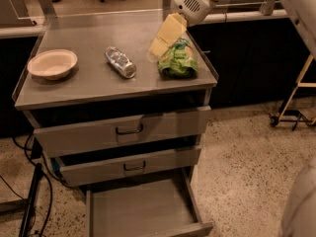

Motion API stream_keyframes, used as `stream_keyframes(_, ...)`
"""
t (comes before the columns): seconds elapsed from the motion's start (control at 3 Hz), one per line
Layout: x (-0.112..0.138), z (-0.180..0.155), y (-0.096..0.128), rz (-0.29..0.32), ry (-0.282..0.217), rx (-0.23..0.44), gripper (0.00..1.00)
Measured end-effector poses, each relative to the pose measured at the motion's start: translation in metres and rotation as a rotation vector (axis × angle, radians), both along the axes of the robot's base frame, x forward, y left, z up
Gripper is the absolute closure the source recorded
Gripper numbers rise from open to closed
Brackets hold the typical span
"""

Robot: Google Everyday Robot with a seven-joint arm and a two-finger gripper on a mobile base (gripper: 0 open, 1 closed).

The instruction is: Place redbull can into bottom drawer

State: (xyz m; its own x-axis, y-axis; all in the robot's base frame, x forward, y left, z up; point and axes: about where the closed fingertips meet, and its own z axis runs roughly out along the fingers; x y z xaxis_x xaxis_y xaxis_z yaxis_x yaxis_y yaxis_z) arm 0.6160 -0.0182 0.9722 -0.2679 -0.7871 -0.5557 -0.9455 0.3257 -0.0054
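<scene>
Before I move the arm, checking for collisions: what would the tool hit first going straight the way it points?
Probably the grey metal cabinet top, between the slim silver can and the green snack bag; the tool hangs above there, depth unclear.

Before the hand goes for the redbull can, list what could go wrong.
1. The redbull can lies on its side on the cabinet top, so a nudge may roll it away.
2. The hand hovers at the left edge of the green snack bag; swinging toward the can, it might drag the bag.
3. The top drawer and middle drawer stand partly open above the bottom drawer, so a lowering arm could hit them.
</scene>
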Motion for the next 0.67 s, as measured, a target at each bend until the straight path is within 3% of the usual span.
stream_keyframes(0.67, 0.034, -0.013, 0.032, 0.000, 0.001, -0.003, 0.00)
